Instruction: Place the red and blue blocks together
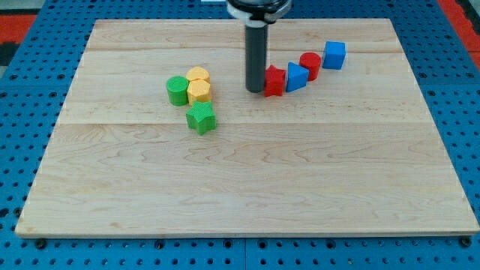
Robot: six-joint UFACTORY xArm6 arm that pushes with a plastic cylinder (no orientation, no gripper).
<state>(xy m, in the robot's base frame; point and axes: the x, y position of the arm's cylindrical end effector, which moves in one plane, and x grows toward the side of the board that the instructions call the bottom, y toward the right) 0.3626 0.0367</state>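
Wooden board [247,187] lies on a blue pegboard [30,90]. The arm has no fingers to open or close, only a dark rod [256,52]; its tip [256,91] rests on the board touching the red star [274,81], at the star's nine o'clock. The blue wedge [297,76] sits against the star at its three o'clock. The red cylinder [310,65] stands at the wedge's one o'clock, touching or nearly so. The blue cube [334,55] lies at the cylinder's two o'clock, a small gap between them. At the tip's nine o'clock, well apart, two yellow blocks [199,84] huddle together with a green cylinder [178,91] beside them. A green star [201,118] sits at their six o'clock.
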